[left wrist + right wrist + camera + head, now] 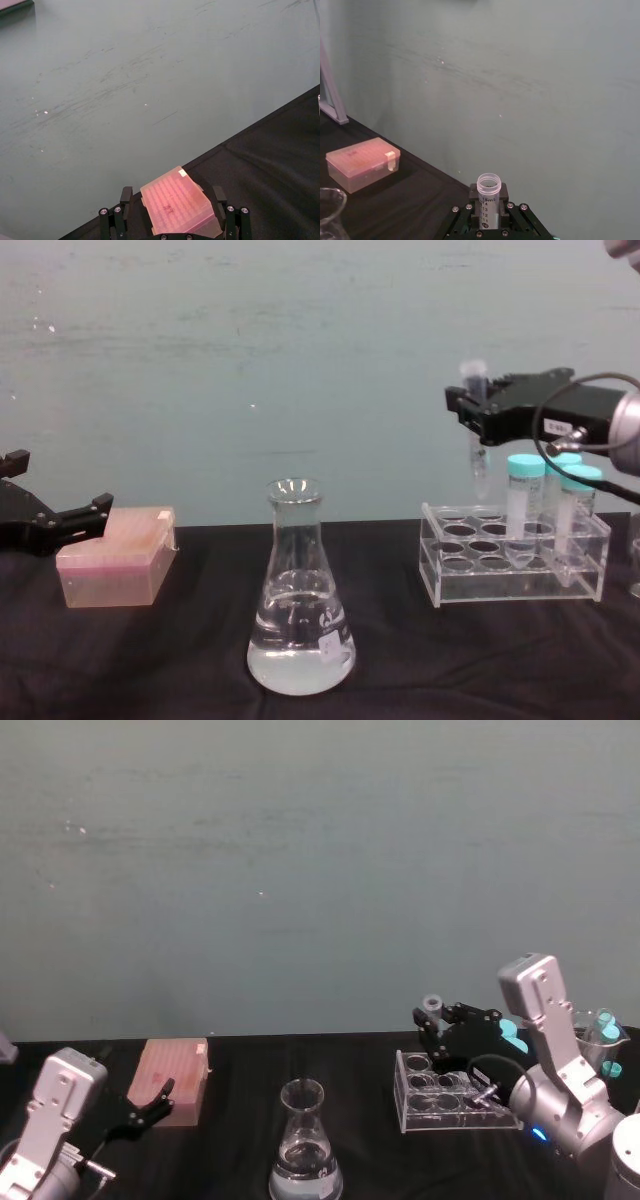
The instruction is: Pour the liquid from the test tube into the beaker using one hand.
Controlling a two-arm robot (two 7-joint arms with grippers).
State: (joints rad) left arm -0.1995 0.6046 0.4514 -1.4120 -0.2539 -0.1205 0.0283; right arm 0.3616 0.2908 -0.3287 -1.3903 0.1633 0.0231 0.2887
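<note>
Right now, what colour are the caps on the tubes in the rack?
Teal caps, seen best in the chest view.

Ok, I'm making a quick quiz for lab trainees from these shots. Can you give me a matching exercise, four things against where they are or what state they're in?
Things:
1. test tube
2. beaker
3. pink box
4. teal-capped tubes

Places or states:
A. standing in the clear rack
B. on the table just ahead of the open left gripper
C. held upright above the rack by the right gripper
D. at table centre, liquid in its base

Pairs: 1-C, 2-D, 3-B, 4-A
</note>
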